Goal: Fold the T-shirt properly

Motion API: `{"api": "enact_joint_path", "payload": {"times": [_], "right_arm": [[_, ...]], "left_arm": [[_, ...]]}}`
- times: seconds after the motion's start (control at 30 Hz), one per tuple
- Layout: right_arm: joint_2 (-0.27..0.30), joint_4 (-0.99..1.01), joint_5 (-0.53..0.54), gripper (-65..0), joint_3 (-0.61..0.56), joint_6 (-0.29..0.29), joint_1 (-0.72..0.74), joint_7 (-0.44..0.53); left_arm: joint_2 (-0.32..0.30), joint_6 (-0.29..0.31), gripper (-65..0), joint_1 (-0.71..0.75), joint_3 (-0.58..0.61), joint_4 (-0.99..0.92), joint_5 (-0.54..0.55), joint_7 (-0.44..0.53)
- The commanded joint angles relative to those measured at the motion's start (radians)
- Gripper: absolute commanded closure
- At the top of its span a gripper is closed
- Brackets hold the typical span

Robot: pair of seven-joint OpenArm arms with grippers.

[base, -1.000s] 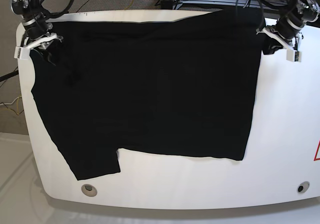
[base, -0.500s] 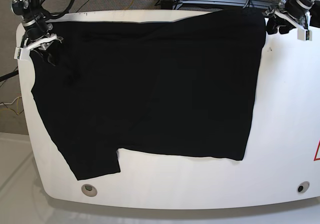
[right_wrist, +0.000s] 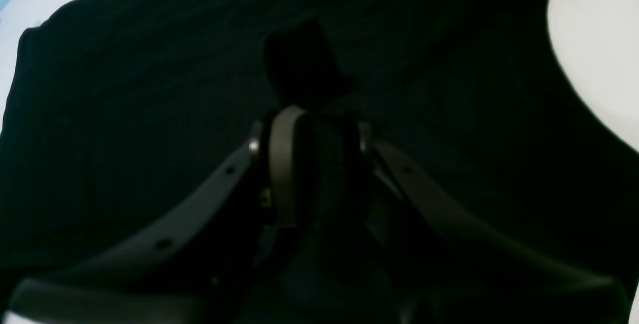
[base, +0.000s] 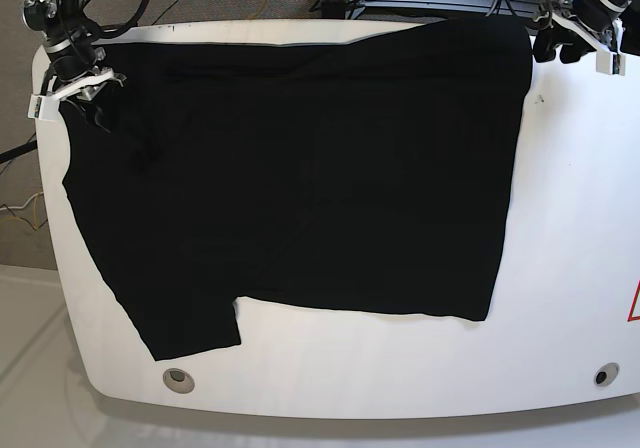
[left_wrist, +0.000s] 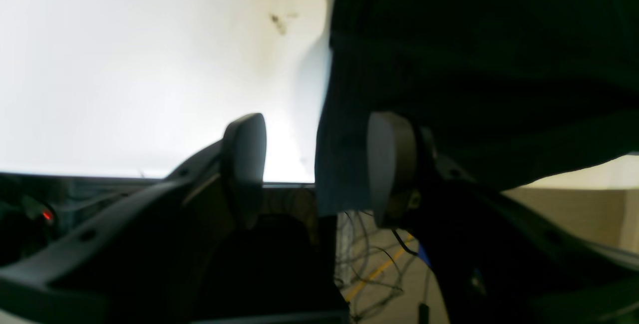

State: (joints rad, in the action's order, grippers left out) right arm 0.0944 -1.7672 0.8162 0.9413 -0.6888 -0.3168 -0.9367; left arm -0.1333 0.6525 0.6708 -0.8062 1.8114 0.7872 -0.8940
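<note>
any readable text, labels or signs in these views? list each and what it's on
No words or numbers can be read in any view.
Red triangular sign at the edge of the white table: cut off by the frame, nothing legible.
Black T-shirt: no lettering visible.
Both wrist views: too dark or blurred, no text.

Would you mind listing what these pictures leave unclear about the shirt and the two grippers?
- Base view: the left gripper is partly cut off by the top edge; its jaws are too small to judge.
- Right wrist view: whether the right gripper pinches the T-shirt is lost, black on black.
- Left wrist view: the shirt's far corner hangs past the table edge, blurred.
- No view shows lettering on the shirt.
</note>
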Motion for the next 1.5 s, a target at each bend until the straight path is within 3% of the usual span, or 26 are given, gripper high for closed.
{"api": "enact_joint_path", "payload": {"times": [0.0,0.8,1.1,1.47], "right_arm": [[0.015,-0.018,0.022,-14.4,0.005,-0.009,0.0,0.023],[0.018,-0.02,0.022,-14.4,0.006,-0.009,-0.005,0.023],[0.017,-0.021,0.022,-14.4,0.006,-0.009,-0.006,0.023],[0.018,-0.023,0.022,-14.4,0.006,-0.009,-0.005,0.023]], "left_arm": [[-0.009,0.008,-32.8,-0.012,0.003,-0.02,0.015,0.014],[-0.015,0.008,-33.2,-0.084,0.12,-0.22,0.013,0.019],[-0.009,0.006,-33.1,-0.07,0.123,-0.215,0.013,0.017],[-0.007,0.0,-33.1,-0.05,0.213,-0.213,0.015,0.017]]}}
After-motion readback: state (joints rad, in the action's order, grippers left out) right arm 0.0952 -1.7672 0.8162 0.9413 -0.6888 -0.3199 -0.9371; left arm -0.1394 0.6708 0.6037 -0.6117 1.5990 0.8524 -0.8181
